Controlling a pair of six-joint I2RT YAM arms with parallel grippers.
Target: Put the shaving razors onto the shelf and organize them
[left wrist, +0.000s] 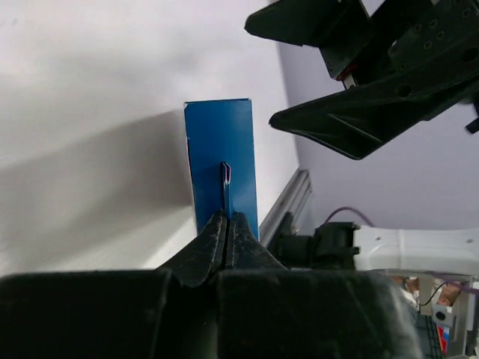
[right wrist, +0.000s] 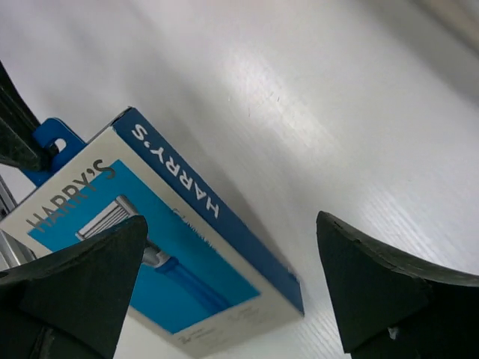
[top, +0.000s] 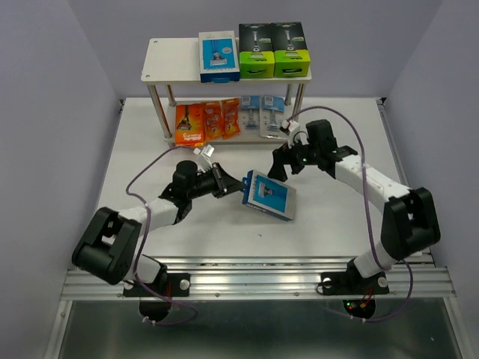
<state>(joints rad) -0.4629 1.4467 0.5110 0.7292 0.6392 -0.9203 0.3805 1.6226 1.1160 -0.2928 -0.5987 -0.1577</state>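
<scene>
A blue razor box with a white panel [top: 269, 196] hangs tilted in the air over mid-table. My left gripper [top: 238, 182] is shut on the box's blue hang tab [left wrist: 224, 179]; the left wrist view shows the jaws [left wrist: 227, 217] pressed together on that thin tab. Just behind the box, my right gripper [top: 284, 166] hovers wide open and holds nothing. In its wrist view the box [right wrist: 150, 254] shows between and below the spread fingers [right wrist: 232, 277]. The shelf [top: 172, 60] stands at the back. Its top board carries another blue box [top: 219, 56] and two black-and-green boxes [top: 273, 50].
Under the top board stand orange flat packs [top: 206, 121] and light-blue blister cards [top: 262, 112]. The left part of the top board is bare. Side walls enclose the table, and a metal rail [top: 254, 280] runs along its near edge by the arm bases.
</scene>
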